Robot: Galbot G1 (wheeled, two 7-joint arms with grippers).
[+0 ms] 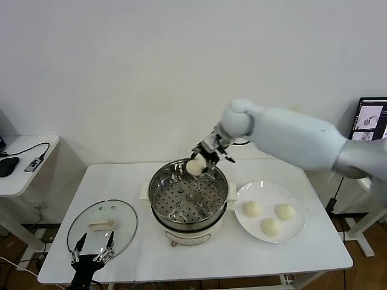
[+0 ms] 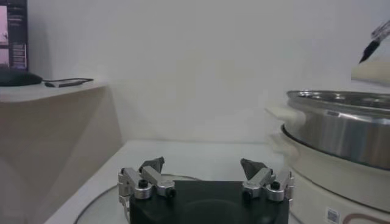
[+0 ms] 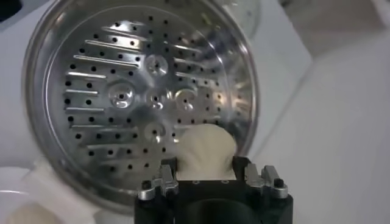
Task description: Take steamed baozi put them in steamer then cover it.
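Note:
My right gripper (image 1: 198, 162) hangs over the far rim of the steamer (image 1: 158, 202), shut on one creamy-white baozi (image 1: 195, 167). In the right wrist view that baozi (image 3: 206, 149) is squeezed between the jaws, above the bare perforated tray (image 3: 122, 97). Three more baozi (image 1: 252, 209) (image 1: 285, 211) (image 1: 271, 227) lie on the white plate (image 1: 299, 232) right of the steamer. The cover (image 1: 124, 232), a glass lid with a cream handle, lies flat on the table left of the steamer. My left gripper (image 1: 92, 252) is open, held well above the table's front left, just before the cover.
The steamer's steel wall (image 2: 341, 131) rises close beside the left gripper (image 2: 203, 169). A side table (image 1: 27, 154) with cables stands at the far left. A monitor (image 1: 370, 118) sits at the far right. The white table's front edge (image 1: 199, 275) runs below the steamer.

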